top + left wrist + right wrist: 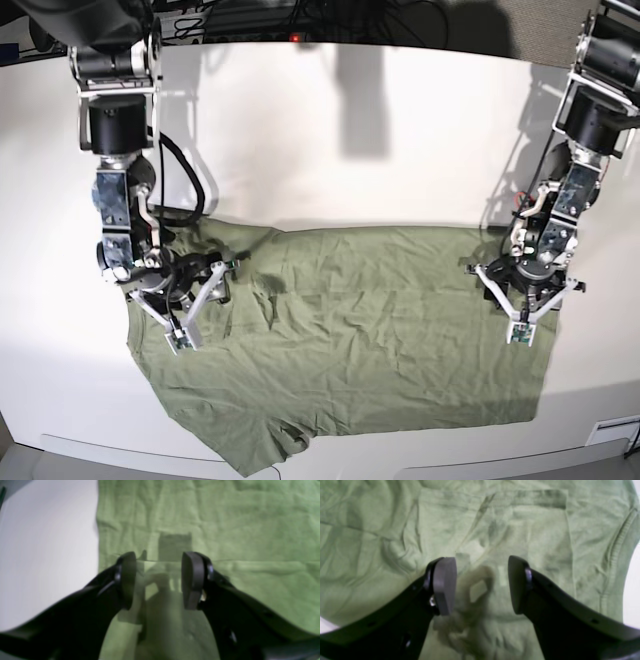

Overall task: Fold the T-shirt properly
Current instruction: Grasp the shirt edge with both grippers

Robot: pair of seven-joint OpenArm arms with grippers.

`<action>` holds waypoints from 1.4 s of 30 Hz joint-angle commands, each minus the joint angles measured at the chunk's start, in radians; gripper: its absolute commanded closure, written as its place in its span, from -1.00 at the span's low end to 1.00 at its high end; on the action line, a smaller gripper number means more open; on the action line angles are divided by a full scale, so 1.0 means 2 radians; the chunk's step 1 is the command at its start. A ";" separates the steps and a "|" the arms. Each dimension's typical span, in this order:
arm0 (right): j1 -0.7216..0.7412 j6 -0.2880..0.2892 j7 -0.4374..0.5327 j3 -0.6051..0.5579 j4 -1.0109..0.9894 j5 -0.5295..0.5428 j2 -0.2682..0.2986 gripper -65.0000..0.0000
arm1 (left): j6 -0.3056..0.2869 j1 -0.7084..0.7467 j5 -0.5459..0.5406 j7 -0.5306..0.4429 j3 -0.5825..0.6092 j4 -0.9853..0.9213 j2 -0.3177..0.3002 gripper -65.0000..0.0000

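The olive-green T-shirt [350, 330] lies spread and wrinkled across the near half of the white table [350, 150]. My left gripper [525, 305] hangs over the shirt's right end, near its straight edge. In the left wrist view this gripper [160, 580] is open, with only green cloth [237, 530] below the gap. My right gripper [185, 300] is over the shirt's left end. The right wrist view shows it [481, 585] open above creased fabric [382, 542], with the ribbed neck band [617, 547] off to its right.
Bare white table [45, 555] borders the shirt's edge in the left wrist view, and a sliver of table [632, 587] shows past the collar in the right wrist view. A sleeve [280, 440] reaches towards the table's front edge. Cables [300, 15] lie behind the table.
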 commanded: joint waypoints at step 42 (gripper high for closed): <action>-0.164 0.030 -0.004 0.002 0.117 0.001 0.019 -0.01 | -0.081 0.179 0.020 0.064 -0.106 0.031 0.015 0.10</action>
